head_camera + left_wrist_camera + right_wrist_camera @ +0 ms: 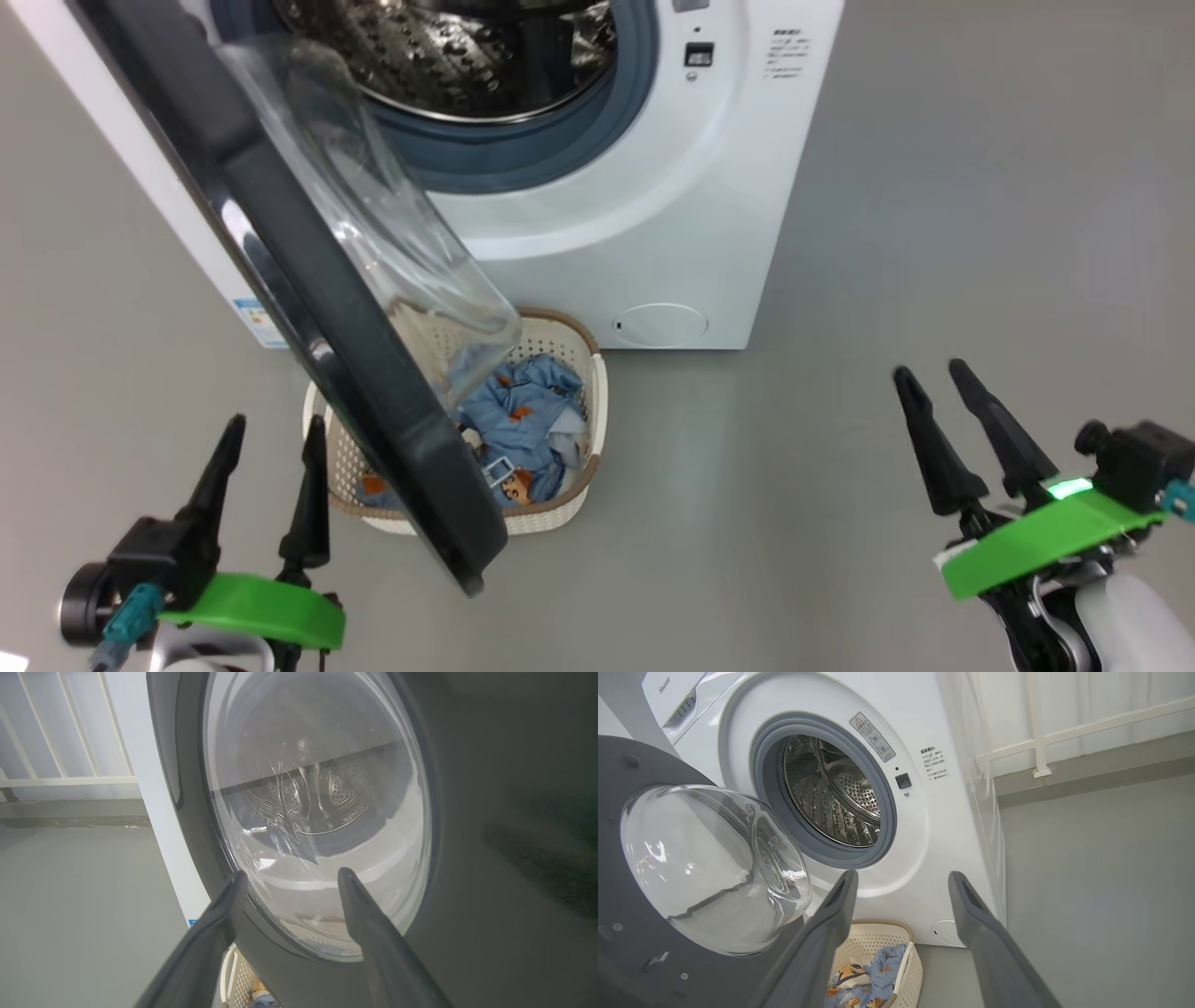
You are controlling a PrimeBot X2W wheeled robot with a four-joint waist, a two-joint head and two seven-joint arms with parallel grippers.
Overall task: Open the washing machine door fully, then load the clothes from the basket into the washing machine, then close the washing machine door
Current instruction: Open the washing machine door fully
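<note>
The white washing machine [653,187] stands ahead with its steel drum [457,56] exposed. The washing machine door [308,280], black-rimmed with a clear glass bowl [705,868], swings out toward me and hangs over the basket [560,509]. Light blue printed clothes [527,420] lie in the basket [878,942], partly hidden by the door. My left gripper [275,434] is open at the lower left, just left of the door's outer face [317,812]. My right gripper [934,378] is open at the lower right, well apart from everything.
Grey floor [934,233] spreads to the right of the machine. A white railing [1064,732] runs behind the machine's right side, and another railing [70,779] behind its left. The basket sits close against the machine's front.
</note>
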